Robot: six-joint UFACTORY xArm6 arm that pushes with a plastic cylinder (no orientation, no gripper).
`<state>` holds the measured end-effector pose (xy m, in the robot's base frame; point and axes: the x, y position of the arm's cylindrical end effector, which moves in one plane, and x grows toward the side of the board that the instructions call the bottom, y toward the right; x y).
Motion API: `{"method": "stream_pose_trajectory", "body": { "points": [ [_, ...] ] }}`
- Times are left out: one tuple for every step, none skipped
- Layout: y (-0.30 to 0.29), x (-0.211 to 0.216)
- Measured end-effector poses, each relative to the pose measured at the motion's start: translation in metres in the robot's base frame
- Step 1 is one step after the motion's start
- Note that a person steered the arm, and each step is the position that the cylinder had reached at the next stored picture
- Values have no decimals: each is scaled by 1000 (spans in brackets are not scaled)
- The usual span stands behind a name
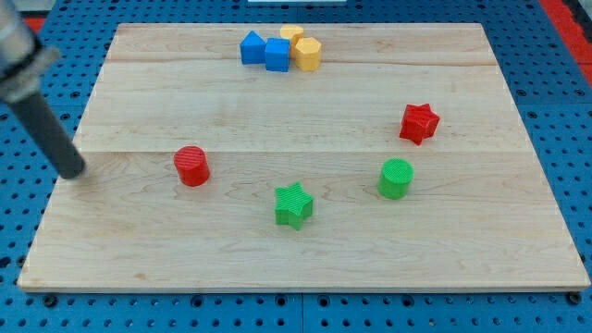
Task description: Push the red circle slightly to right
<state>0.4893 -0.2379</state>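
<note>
The red circle [192,166] stands on the wooden board [185,240] at the view's left of centre. My dark rod comes down from the view's upper left; my tip [73,172] rests near the board's left edge, well to the left of the red circle and about level with it, not touching it.
A green star [294,204] and a green circle [396,178] lie to the right of the red circle. A red star [418,123] is at the right. Two blue blocks [265,50] and two yellow blocks [303,48] cluster at the top.
</note>
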Motion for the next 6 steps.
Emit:
{"method": "stream_pose_trajectory", "body": {
  "points": [
    [88,2],
    [104,-59],
    [133,-60],
    [36,-43],
    [77,32],
    [90,-8]
  ]
}}
